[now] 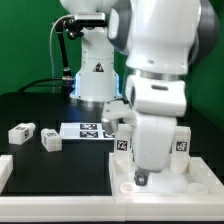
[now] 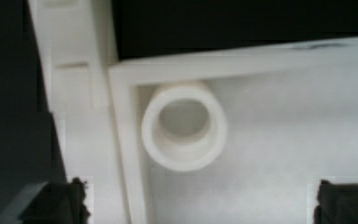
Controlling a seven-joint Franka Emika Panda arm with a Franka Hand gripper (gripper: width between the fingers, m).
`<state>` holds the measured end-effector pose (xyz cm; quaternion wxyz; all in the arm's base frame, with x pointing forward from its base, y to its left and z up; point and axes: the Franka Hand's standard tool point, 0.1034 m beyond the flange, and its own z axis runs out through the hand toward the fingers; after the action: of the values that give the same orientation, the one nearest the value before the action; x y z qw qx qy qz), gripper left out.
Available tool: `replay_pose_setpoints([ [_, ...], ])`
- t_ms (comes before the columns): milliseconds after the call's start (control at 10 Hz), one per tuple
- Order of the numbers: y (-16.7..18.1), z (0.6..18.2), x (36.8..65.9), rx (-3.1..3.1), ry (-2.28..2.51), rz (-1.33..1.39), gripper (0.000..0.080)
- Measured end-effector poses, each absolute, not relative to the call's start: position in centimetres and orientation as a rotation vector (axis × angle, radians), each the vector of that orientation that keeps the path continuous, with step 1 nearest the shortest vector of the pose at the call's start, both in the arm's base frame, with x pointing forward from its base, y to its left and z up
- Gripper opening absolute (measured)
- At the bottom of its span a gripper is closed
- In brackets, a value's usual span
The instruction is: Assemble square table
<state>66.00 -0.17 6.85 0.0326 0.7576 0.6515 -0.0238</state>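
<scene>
The square table's white slab (image 1: 200,183) lies underside up at the front of the exterior view's right. In the wrist view I see its raised rim (image 2: 78,110) and a round socket (image 2: 185,122) in the recessed face. Two tagged white legs (image 1: 123,141) (image 1: 181,144) stand upright at the slab, one on each side of my arm. Two more legs (image 1: 22,131) (image 1: 51,141) lie loose on the black table at the exterior view's left. My gripper (image 1: 140,177) (image 2: 202,205) hangs low over the slab near the socket, open, with nothing between its dark fingers (image 2: 60,202).
The marker board (image 1: 85,129) lies behind the loose legs, in front of the white domed robot base (image 1: 95,80). A white edge (image 1: 5,170) shows at the exterior view's far left. My own arm hides much of the slab's middle.
</scene>
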Motion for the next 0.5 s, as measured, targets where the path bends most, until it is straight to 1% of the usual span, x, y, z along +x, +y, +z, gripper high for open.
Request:
replay_pose_setpoints([
  [100,-0.39,8.03,65.59,2.342,1.979,-0.057,0.0649],
  [200,-0.36,8.39,65.38,2.392,1.917,-0.048,0.0649],
  [300,-0.36,7.91,65.27,2.441,1.858,-0.053,0.0649],
  [500,-0.35,7.83,65.24,2.566,1.681,-0.046,0.0649],
])
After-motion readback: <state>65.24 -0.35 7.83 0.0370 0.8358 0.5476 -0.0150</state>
